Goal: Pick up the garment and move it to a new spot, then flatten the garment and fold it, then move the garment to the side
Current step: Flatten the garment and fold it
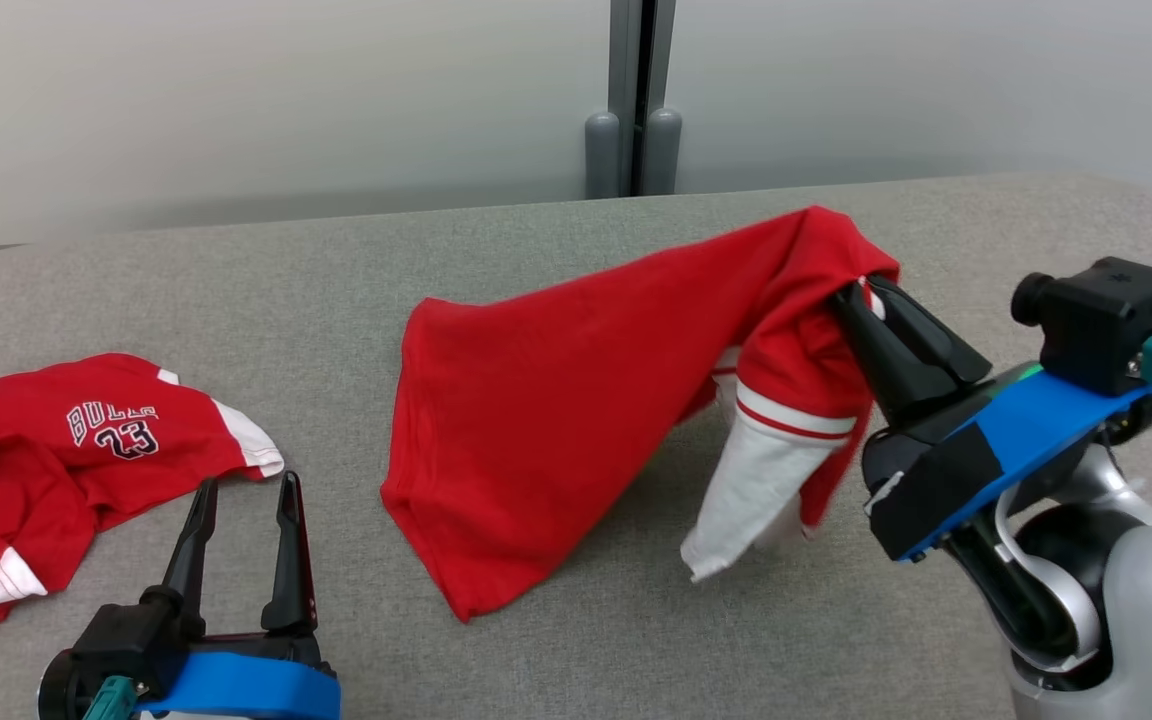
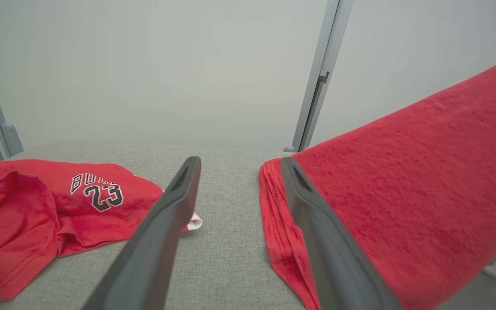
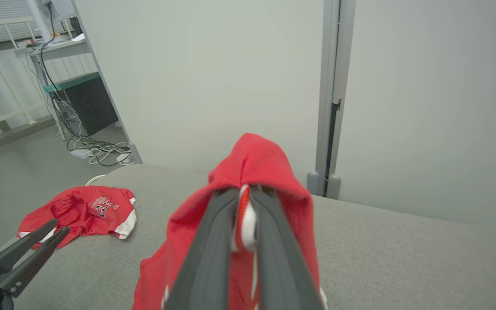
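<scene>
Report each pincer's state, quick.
Left pincer: open, holding nothing.
Right pincer: shut on the red garment, with one end raised.

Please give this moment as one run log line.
right gripper: shut on red garment, one end raised, other end on table | left gripper: open, empty | number 23 jersey: crumpled on table, robot's left

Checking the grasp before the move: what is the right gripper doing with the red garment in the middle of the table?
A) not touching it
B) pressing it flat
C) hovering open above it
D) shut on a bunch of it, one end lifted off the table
D: the right gripper is shut on the red garment, its pinched end raised while the other end rests on the table.
</scene>
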Robot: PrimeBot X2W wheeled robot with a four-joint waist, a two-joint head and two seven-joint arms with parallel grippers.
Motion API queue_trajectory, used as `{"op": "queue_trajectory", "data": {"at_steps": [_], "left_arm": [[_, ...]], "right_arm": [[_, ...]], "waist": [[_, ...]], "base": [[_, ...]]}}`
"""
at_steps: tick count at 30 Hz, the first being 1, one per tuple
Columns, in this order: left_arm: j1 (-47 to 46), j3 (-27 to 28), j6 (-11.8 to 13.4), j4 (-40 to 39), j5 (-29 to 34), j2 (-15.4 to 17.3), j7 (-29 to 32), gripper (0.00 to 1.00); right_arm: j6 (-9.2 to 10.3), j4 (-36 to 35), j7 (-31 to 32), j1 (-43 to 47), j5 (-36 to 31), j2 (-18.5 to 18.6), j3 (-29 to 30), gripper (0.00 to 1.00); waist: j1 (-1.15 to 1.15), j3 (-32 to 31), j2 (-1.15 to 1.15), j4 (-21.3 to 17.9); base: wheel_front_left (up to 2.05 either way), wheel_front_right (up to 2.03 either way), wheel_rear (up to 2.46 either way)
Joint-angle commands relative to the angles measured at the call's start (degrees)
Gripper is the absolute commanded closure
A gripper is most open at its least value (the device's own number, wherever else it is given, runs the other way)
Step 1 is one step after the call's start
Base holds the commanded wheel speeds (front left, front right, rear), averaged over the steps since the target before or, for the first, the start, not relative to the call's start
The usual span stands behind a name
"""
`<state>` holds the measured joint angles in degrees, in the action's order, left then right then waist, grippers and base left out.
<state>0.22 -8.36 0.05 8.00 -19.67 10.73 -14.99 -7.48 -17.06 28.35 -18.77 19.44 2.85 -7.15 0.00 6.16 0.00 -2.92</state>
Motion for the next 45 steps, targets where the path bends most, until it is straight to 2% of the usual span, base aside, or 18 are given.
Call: {"op": "queue_trajectory", "data": {"at_steps": [1, 5, 8, 14, 19, 27, 36, 37, 38, 39, 45], "left_arm": [[-0.68, 0.09, 0.38, -0.34, -0.13, 0.33, -0.18, 0.0], [-1.84, -0.53, 0.29, -0.87, 0.08, 0.26, 0.09, 0.0], [-2.75, -1.14, -0.08, -0.94, 0.26, 0.11, 0.24, 0.0], [-4.27, -1.81, -0.53, -0.07, 0.26, 0.01, 0.24, 0.0], [-4.73, -1.95, -0.85, 0.7, 0.14, 0.06, 0.07, 0.0], [-4.55, -2.44, -1.37, 1.78, 0.09, -0.15, -0.11, 0.0], [-6.36, -3.8, -2.42, 2.5, 0.77, -0.08, -0.16, 0.0], [-6.55, -3.94, -2.51, 2.62, 0.88, -0.07, -0.16, 0.0], [-6.68, -4.1, -2.46, 2.73, 0.92, -0.07, -0.18, 0.0], [-6.74, -4.17, -2.51, 2.86, 0.98, -0.05, -0.18, 0.0], [-6.31, -4.01, -2.34, 3.67, 0.8, 0.12, -0.23, 0.0]], "right_arm": [[-0.03, -0.31, 0.65, 1.35, -0.66, 0.07, 0.49, 1.0], [-0.03, 0.85, 3.33, 2.46, -3.51, 0.27, 3.61, 1.0], [-0.03, 5.18, 2.81, 1.63, -6.24, 2.35, 5.3, 1.0], [-0.03, 16.15, -5.76, -5.26, -10.0, 6.96, 5.19, 1.0], [-0.03, 20.89, -12.89, -12.19, -10.54, 9.16, 1.53, 1.0], [-0.02, 31.76, -15.18, -16.46, -9.46, 11.49, -1.72, 1.0], [-0.03, 48.1, -20.59, -21.37, -9.49, 12.53, -0.01, 1.0], [-0.02, 50.19, -20.91, -21.82, -9.17, 12.38, 0.32, 0.78], [-0.02, 52.54, -20.76, -22.2, -9.42, 12.48, 0.59, 0.09], [-0.03, 54.52, -20.53, -22.64, -9.69, 12.41, 0.47, 0.0], [-0.02, 61.59, -19.74, -24.13, -11.09, 13.11, 1.38, 0.0]], "waist": [[0.0, 0.23, 0.0, -0.2], [0.0, 1.57, 0.0, 0.09], [0.0, 2.84, 0.0, 0.83], [0.0, 4.65, 0.0, 3.24], [0.0, 4.69, 0.0, 4.93], [0.0, 3.82, 0.0, 6.26], [0.0, 5.29, 0.0, 8.3], [0.0, 5.5, 0.0, 8.53], [0.0, 5.68, 0.0, 8.75], [0.0, 5.75, 0.0, 8.93], [0.0, 4.9, 0.0, 9.04]], "base": [[0.0, 0.0, 0.0], [0.0, 0.0, 0.0], [0.0, 0.0, 0.0], [0.0, 0.0, 0.0], [0.0, 0.0, 0.0], [0.0, 0.0, 0.0], [0.0, 0.0, 0.0], [0.0, 0.0, 0.0], [0.0, 0.0, 0.0], [0.0, 0.0, 0.0], [0.0, 0.0, 0.0]]}}
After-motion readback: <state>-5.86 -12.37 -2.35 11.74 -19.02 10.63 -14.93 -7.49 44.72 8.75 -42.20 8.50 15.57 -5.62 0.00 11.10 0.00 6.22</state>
